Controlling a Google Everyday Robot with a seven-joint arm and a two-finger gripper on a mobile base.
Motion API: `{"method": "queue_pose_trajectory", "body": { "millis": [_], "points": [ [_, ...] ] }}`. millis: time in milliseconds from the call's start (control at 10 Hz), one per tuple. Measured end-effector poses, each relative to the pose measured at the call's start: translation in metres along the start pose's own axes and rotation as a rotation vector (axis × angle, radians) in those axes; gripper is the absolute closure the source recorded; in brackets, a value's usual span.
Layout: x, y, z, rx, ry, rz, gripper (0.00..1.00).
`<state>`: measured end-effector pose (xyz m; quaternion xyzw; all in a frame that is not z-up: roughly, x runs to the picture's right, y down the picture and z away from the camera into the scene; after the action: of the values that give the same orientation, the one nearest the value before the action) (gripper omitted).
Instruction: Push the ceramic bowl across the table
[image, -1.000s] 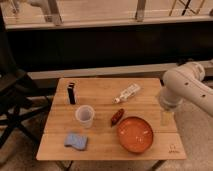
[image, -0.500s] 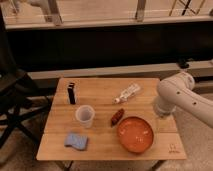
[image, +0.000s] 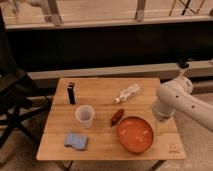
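Note:
The orange-red ceramic bowl (image: 135, 133) sits on the front right of the light wooden slatted table (image: 100, 95). My white arm comes in from the right. Its gripper (image: 161, 126) hangs just right of the bowl's rim, over the table's right edge, close to the bowl.
A translucent white cup (image: 84, 115), a small red-brown item (image: 117, 117), a blue sponge (image: 76, 141), a dark upright box (image: 71, 93) and a lying clear bottle (image: 128, 93) share the table. A dark chair (image: 12, 95) stands left. A low ledge runs behind.
My arm has lowered and shifted left toward the bowl's right side. The bowl and the other items have not moved.

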<state>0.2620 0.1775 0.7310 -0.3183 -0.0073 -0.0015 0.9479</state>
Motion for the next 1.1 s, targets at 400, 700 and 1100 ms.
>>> {"method": "queue_pose_trajectory", "body": {
  "millis": [400,700,1100],
  "points": [
    [0.002,0.009,0.011,-0.016,-0.012,-0.006,0.2],
    [-0.003,0.012,0.03,-0.026,-0.021,-0.023,0.2],
    [-0.005,0.019,0.042,-0.045,-0.031,-0.037,0.2]
  ]
}}
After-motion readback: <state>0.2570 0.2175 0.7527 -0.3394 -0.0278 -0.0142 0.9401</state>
